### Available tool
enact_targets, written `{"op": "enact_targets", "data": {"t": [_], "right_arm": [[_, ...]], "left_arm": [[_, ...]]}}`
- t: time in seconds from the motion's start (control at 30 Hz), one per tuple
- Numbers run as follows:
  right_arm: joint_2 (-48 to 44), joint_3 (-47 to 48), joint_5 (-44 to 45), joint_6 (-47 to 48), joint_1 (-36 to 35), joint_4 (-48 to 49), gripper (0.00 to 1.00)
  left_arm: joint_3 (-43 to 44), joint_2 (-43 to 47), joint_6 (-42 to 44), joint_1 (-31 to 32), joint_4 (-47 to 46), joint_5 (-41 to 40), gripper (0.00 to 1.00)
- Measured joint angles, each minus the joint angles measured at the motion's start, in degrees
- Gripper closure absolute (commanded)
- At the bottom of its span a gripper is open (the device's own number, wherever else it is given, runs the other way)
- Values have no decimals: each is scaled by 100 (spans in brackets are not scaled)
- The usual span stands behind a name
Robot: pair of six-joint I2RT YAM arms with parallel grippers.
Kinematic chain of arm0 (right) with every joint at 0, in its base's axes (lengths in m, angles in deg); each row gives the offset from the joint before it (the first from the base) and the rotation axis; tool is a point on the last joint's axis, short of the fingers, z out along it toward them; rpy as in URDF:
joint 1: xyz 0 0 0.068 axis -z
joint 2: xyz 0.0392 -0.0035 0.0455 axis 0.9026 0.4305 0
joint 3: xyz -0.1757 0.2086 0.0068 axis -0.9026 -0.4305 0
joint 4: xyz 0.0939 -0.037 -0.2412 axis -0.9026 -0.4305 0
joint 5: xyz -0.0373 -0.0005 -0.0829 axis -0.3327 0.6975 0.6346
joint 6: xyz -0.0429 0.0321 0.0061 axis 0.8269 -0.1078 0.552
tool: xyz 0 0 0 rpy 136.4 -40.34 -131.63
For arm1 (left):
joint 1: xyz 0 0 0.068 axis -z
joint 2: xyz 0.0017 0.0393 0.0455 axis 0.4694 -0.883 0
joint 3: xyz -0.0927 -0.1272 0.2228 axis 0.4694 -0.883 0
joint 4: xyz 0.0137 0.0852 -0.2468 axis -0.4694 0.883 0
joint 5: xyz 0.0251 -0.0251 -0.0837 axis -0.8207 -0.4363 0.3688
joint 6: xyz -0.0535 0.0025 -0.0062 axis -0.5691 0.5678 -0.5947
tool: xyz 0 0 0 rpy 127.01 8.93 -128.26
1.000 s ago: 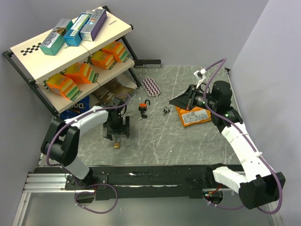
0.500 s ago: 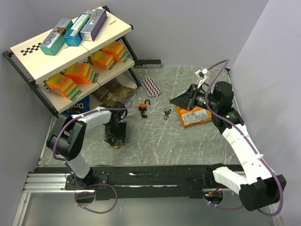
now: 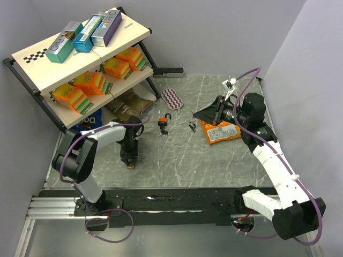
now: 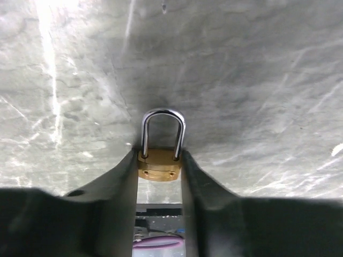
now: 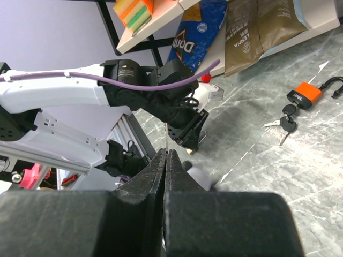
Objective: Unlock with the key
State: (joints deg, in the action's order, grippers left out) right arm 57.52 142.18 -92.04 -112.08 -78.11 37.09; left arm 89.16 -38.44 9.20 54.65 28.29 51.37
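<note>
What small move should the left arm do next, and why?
Probably lift the brass padlock slightly off the table: the left fingers seem to press both sides of its body, its shackle is closed, and lying there it gives a key little room.

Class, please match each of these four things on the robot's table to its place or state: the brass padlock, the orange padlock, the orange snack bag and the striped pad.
Things
1. brass padlock
2. orange padlock
3. orange snack bag
4. striped pad

Places or states
A. shackle swung open, keys beside it
B. between the fingers of the left gripper
C. far side of the table, near the foot of the shelf
D. lying flat, just below the right gripper

Pairs: 1-B, 2-A, 3-D, 4-C
</note>
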Motion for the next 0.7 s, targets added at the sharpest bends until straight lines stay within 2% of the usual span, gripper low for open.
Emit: {"op": "enact_targets", "data": {"t": [0.03,0.17,0.3,0.43,0.5,0.7], "right_arm": [[2,0,0,0,0,2,100],[17,0,28,48,0,-7,100],[33,2,166,234,-9,-138,100],[39,2,354,511,-118,-358,100],[50,2,437,627,-232,-428,100],[258,-42,621,911,-584,-450,100]], "left_arm": [[-2,20,0,-9,-9,44,86],[33,22,-13,-2,22,105,99],[247,-116,-120,15,17,393,99],[994,-334,-420,61,-146,807,99],[1705,-409,-688,66,-402,1104,99],[2667,-437,-1587,66,-1366,1777,99]]}}
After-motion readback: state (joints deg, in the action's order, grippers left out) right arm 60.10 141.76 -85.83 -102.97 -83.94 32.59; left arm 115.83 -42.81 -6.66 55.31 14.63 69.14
